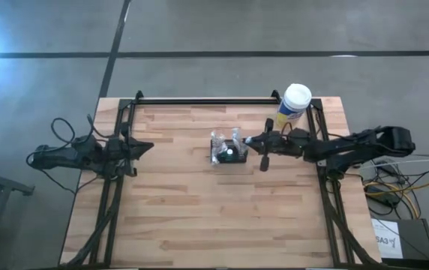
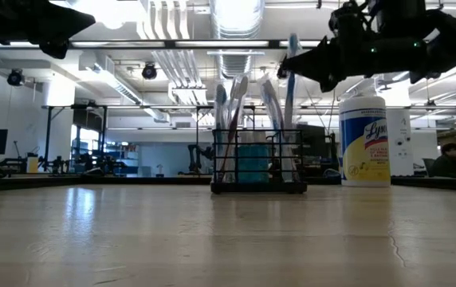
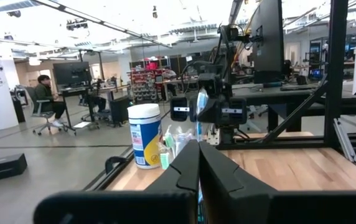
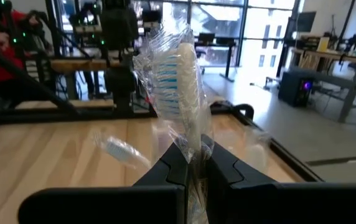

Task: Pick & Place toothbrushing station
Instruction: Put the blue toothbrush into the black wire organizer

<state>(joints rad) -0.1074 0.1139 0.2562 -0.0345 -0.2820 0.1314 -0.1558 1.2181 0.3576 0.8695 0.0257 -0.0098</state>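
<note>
High view, caddy point(image 1: 229, 155) long axis left-right, right hand point(image 1: 249, 141) clamped on wrapped toothbrush point(image 4: 181, 81), left hand point(image 1: 148, 147) closed, empty.

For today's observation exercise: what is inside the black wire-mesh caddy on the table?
The wire-mesh caddy holds several plastic-wrapped toothbrushes standing upright, their heads above the rim, plus something blue low inside. The wrapping and mesh hide the exact count. The right gripper holds another wrapped toothbrush nearby.
</note>
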